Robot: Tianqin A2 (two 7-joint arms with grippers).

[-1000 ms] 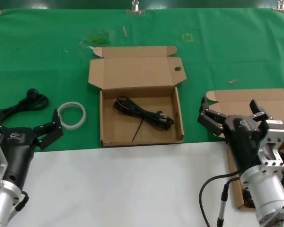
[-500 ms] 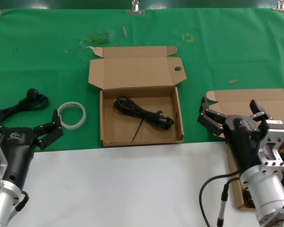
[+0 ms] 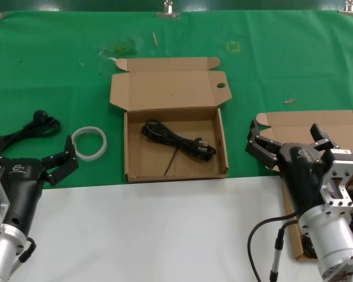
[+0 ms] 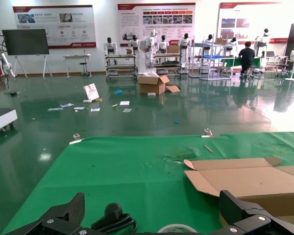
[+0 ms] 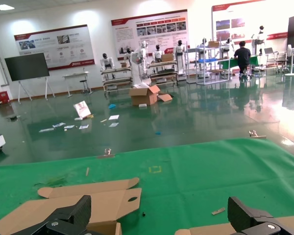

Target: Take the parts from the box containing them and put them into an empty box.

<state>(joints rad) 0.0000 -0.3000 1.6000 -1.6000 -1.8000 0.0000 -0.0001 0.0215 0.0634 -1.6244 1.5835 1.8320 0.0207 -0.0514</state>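
The left gripper hovers low over the near edge of the green cloth, its fingers spread and holding nothing. Just ahead of its fingertips lies a white translucent ring. Farther ahead and outward of the gripper lies a black cord with a ball-shaped end.

The right gripper hovers on the opposite side, fingers likewise spread and empty. Its wrist and arm body stand in front of the source box, covering most of that box's interior; only the raised lid, part of the near edge and some black cables inside show. The full contents of the source box cannot be determined from the head view.

Between the two grippers, ahead of both, sits the receiving box with its lid folded back. A small round hole pierces the lid tab on the side nearer the right gripper. One coiled black power cable lies on the floor of this box, toward the far half, with its plug end pointing toward the right gripper. The box is well apart from either set of fingertips.

In the left wrist view, the lid of the receiving box appears beyond the fingers. In the right wrist view, the holed lid tab appears beyond the fingers.
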